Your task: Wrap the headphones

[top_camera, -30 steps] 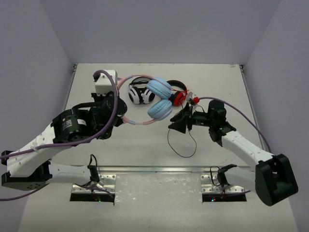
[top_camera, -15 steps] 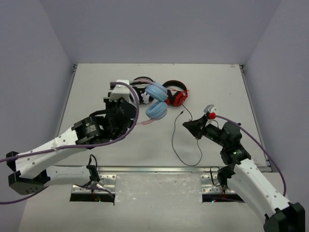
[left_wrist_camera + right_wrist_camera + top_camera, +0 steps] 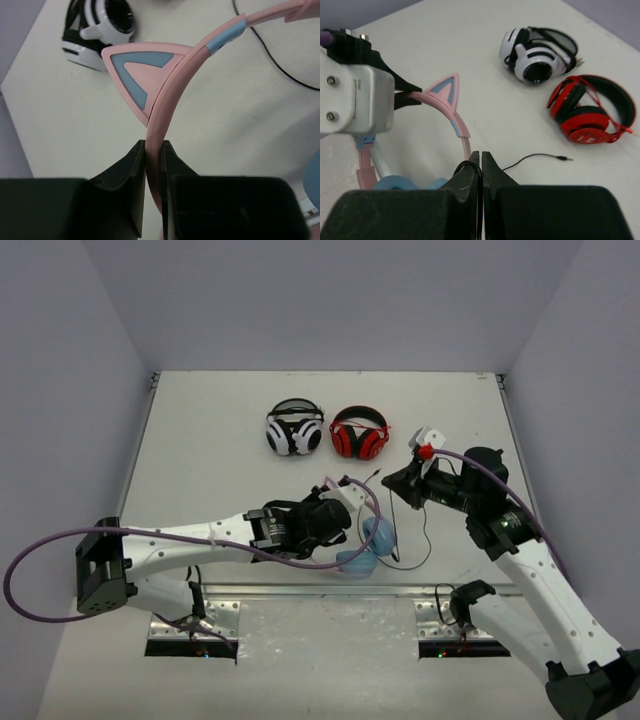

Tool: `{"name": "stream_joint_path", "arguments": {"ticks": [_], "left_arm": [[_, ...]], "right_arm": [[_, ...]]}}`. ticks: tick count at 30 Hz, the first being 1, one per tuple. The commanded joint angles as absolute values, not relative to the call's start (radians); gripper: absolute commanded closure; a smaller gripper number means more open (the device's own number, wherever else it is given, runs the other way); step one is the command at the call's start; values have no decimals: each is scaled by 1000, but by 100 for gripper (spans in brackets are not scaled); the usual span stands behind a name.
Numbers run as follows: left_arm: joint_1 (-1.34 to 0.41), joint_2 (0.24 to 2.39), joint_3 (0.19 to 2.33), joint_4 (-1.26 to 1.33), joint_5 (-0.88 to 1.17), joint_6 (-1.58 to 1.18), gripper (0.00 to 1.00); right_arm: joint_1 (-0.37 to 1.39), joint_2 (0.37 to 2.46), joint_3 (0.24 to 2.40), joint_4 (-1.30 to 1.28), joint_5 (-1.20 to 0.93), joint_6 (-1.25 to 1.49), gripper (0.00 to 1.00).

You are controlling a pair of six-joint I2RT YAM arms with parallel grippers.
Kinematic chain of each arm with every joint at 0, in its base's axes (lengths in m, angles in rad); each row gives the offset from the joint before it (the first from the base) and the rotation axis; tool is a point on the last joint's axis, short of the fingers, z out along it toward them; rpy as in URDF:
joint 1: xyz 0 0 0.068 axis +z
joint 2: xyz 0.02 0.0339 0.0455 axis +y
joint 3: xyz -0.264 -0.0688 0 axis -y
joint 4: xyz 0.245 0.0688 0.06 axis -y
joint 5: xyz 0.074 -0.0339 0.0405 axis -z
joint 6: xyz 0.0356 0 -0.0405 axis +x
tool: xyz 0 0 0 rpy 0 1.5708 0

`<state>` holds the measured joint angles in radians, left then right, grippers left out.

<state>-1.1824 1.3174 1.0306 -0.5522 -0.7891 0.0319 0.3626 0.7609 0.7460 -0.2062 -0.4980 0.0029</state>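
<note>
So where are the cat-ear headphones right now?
Top view: the headphones are near the front edge of the table, just right of centre, headband clamped in the left arm's jaws, with the white pair and red pair farther back.

The left gripper (image 3: 345, 515) is holding the blue headphones (image 3: 380, 536) near the table's (image 3: 200, 440) front edge; the right gripper (image 3: 392, 483) is gripping their cable (image 3: 429, 545) just beside; white headphones (image 3: 295, 431) and red headphones (image 3: 360, 436) are lying beyond.

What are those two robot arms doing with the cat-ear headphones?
The left gripper is clamped on the pink headband of the cat-ear headphones, holding them near the front of the table. The right gripper is pinching their thin black cable, which isn't wound around them yet. The white-and-black headphones and red-and-black headphones sit untouched at the back.
</note>
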Motion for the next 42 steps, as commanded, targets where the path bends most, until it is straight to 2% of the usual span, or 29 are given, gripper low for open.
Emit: {"name": "stream_joint_path", "arguments": {"ticks": [1,7,13,21,24,37,42], "left_arm": [[-1230,1354,1049,-488,-596,106,100],[-1232,1301,1078,-413,-467,101,100],[-1230,1236,1095,-376,-434,86,100],[-1227,1187,1085,-383,-497,58,100],[-1227,1174,1081,-387,-511,48,100],[-1220,1178,1106,-376,-515,41,100],[-1221,1157,1117,-336,-549,21,100]], "right_arm": [[370,802,772,-218,-630,-26,99],[452,839,741,-187,-519,41,99],[543,893,772,-195,-416,86,99],[594,957,784,-207,-19,152,99],[595,957,785,-201,23,189,99],[601,1049,900,-296,-129,189,98],[603,1057,894,-305,-158,218,91]]}}
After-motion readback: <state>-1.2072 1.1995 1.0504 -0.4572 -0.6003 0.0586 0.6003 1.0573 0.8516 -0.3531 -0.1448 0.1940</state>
